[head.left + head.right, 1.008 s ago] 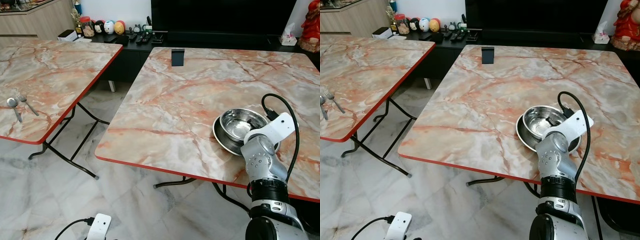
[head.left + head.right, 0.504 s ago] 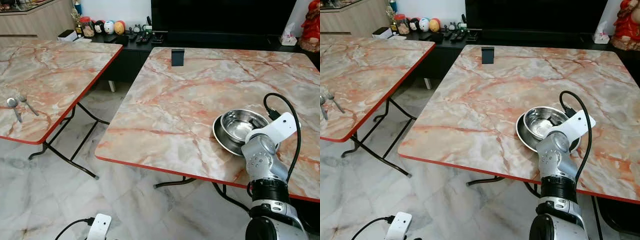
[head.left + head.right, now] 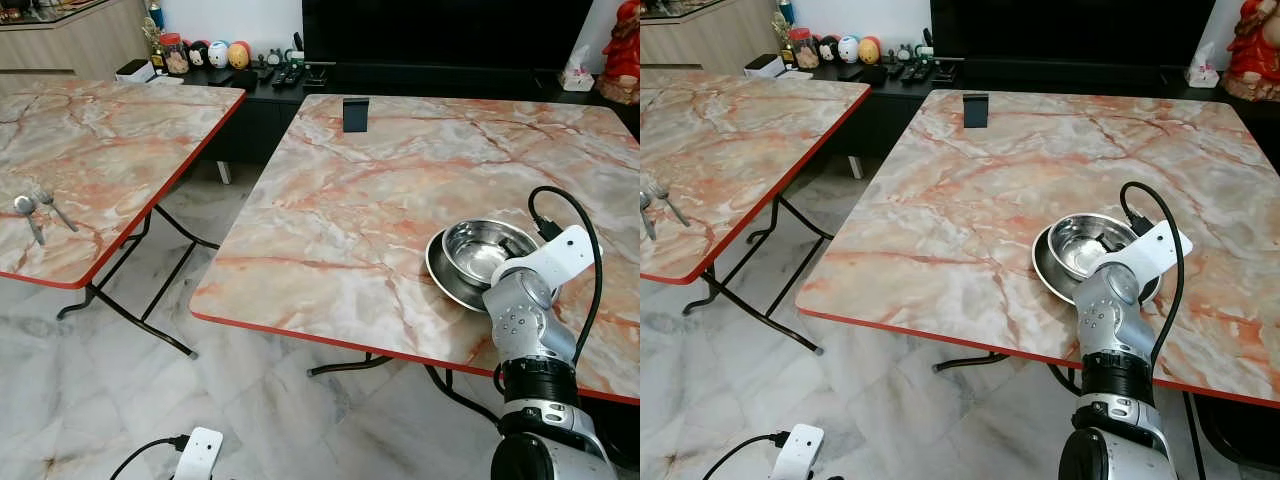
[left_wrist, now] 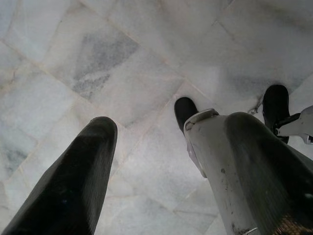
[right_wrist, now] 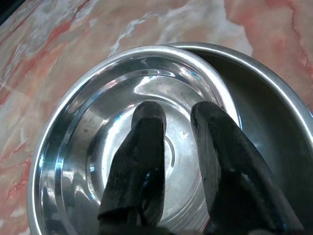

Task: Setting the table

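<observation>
A steel bowl (image 3: 484, 246) sits inside a shallow steel plate (image 3: 443, 281) near the front right of the marble table (image 3: 340, 210). My right wrist (image 3: 560, 254) hangs over the bowl's right rim. In the right wrist view my right gripper (image 5: 177, 106) hovers above the bowl's inside (image 5: 93, 127), narrowly open, with nothing between its fingers (image 5: 142, 147). The plate's rim (image 5: 279, 112) shows beside the bowl. A spoon (image 3: 26, 208) and another piece of cutlery (image 3: 55, 208) lie on the left table (image 3: 110, 150). My left gripper (image 4: 168, 122) hangs idle over the floor, open.
A small black stand (image 3: 355, 113) is at the far edge of the right table. A floor gap separates the two folding tables. A dark cabinet (image 3: 260, 80) with toys and remotes runs along the back wall. My feet (image 4: 185, 110) stand on marble tiles.
My right wrist has edged slightly to the right over the bowl. Bowl, plate and cutlery have stayed put.
</observation>
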{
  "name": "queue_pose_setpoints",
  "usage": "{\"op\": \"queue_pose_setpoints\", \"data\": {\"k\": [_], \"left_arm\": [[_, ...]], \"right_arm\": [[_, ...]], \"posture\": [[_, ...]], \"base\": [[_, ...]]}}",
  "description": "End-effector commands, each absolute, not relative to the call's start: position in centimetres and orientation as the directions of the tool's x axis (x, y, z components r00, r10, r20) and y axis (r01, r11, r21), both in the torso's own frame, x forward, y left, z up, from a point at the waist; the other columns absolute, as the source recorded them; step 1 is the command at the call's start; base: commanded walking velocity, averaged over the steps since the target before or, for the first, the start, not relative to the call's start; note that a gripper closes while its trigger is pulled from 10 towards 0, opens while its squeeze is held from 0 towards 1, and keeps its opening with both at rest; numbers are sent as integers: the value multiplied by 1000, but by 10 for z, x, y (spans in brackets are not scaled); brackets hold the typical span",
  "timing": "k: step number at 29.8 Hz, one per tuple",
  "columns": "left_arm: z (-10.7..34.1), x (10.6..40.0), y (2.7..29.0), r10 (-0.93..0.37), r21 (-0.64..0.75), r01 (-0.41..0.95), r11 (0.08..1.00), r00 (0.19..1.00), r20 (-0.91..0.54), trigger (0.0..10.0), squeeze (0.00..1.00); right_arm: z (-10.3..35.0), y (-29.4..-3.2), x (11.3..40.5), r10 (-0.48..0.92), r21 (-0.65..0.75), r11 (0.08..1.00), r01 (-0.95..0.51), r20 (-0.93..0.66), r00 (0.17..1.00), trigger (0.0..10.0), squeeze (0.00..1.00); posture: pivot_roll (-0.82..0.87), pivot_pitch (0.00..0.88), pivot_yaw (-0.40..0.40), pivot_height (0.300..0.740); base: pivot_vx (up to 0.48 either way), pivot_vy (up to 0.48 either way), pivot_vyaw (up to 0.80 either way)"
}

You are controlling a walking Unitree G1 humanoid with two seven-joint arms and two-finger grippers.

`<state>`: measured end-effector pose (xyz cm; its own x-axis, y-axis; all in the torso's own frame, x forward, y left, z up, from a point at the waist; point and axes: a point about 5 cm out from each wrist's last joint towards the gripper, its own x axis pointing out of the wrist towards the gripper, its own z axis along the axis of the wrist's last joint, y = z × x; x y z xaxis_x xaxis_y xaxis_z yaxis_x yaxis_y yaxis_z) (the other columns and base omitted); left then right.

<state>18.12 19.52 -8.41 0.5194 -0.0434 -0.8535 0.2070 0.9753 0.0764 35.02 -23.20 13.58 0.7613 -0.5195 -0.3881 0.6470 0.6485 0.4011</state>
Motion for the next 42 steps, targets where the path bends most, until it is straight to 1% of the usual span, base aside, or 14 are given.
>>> {"op": "queue_pose_setpoints", "data": {"k": [1, 19, 26, 27, 31, 34, 37, 38, 39, 40, 42], "left_arm": [[-84, 180, 200, -32, 80, 195, 978, 510, -860, 10000, 0], [-84, 180, 200, -31, 83, 200, 976, 509, -860, 10000, 0], [-84, 180, 201, -25, 91, 203, 975, 509, -860, 10000, 0], [-84, 180, 201, -22, 96, 202, 975, 511, -859, 10000, 0], [-84, 180, 201, -18, 98, 198, 975, 515, -857, 10000, 0], [-83, 181, 202, -8, 107, 188, 976, 525, -851, 10000, 0], [-82, 182, 203, 11, 126, 175, 977, 543, -840, 10000, 0], [-82, 182, 204, 15, 131, 172, 976, 548, -836, 10000, 0], [-82, 183, 204, 24, 139, 165, 977, 557, -830, 10000, 0], [-81, 183, 204, 28, 143, 161, 976, 562, -827, 10000, 0], [-81, 183, 205, 31, 145, 159, 977, 564, -825, 10000, 0]], "right_arm": [[146, -235, 352, -539, 416, 639, 647, -358, 763, 10000, 0], [146, -232, 352, -534, 412, 646, 642, -357, 766, 10000, 0], [144, -218, 355, -468, 442, 696, 566, -318, 824, 10000, 0], [144, -212, 357, -436, 410, 751, 518, -281, 855, 10000, 0], [145, -203, 356, -416, 383, 793, 474, -228, 880, 10000, 0], [157, -199, 354, -426, 360, 827, 433, -102, 899, 10000, 0], [171, -194, 349, -412, 236, 892, 384, 82, 907, 10000, 0], [172, -192, 348, -404, 208, 903, 377, 105, 909, 10000, 0], [173, -189, 343, -378, 138, 923, 359, 156, 912, 10000, 0], [173, -187, 341, -362, 97, 932, 349, 183, 914, 10000, 0], [174, -186, 338, -348, 80, 938, 338, 203, 915, 10000, 0]], "posture": [[-4, 0, 52, 731], [-5, 0, 53, 731], [-7, 0, 55, 731], [-5, 0, 54, 731], [-2, 0, 53, 731], [-6, 0, 56, 731], [-9, 0, 56, 731], [-9, 0, 56, 731], [-9, 0, 56, 731], [-13, 0, 54, 731], [-15, 0, 53, 731]], "base": [[0, 0, 0], [0, 0, 0], [0, 0, 0], [0, 0, 0], [0, 0, 0], [0, 0, 0], [0, 0, 0], [0, 0, 0], [0, 0, 0], [0, 0, 0], [0, 0, 0]]}}
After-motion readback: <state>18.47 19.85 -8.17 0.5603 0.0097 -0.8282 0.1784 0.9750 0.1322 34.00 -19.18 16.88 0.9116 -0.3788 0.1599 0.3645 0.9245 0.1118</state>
